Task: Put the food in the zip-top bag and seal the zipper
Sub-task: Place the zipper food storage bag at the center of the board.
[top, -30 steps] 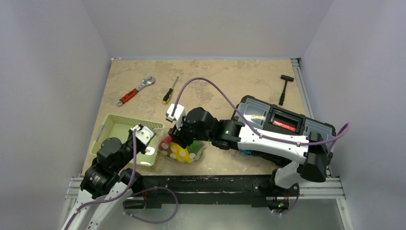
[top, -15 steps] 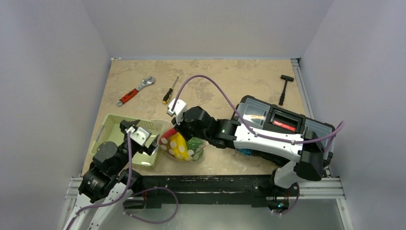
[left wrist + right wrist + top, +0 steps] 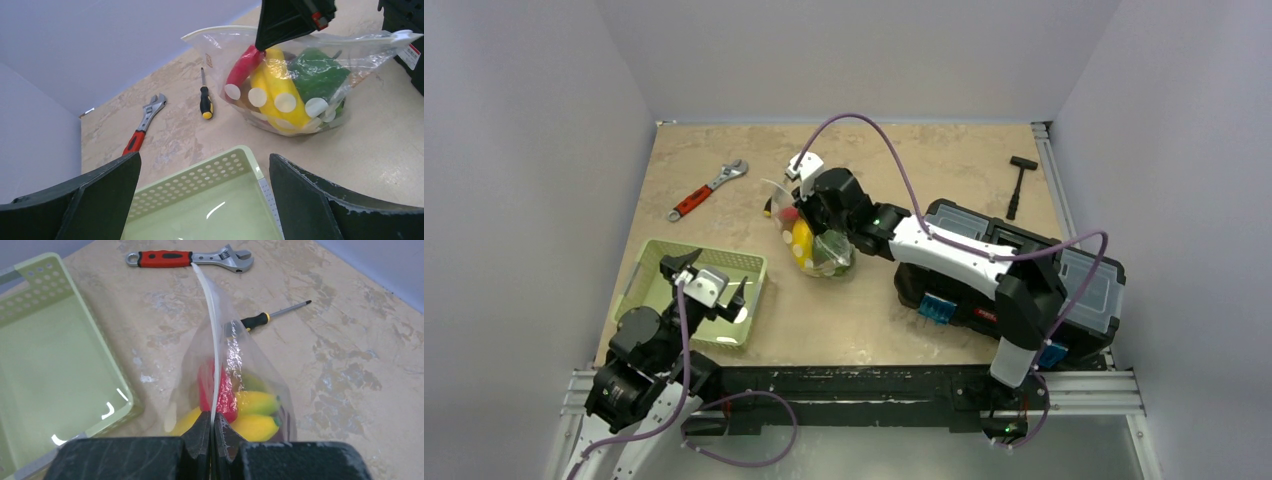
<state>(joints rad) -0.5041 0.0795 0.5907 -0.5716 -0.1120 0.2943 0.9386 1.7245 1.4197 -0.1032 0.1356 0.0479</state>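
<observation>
The left gripper (image 3: 707, 285) now gapes empty over the basket (image 3: 656, 252) at 7 o'clock, while the right gripper (image 3: 210, 427), clamped on the zipper (image 3: 213, 340), has hauled the zip-top bag (image 3: 350, 52) of food (image 3: 280, 95) toward 12, leaving only sealing.

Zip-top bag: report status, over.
Left pincer open above basket. Right pincer shut on zip-top bag at its mouth, food inside. Seal unconfirmed. Screwdriver close beside bag.
</observation>
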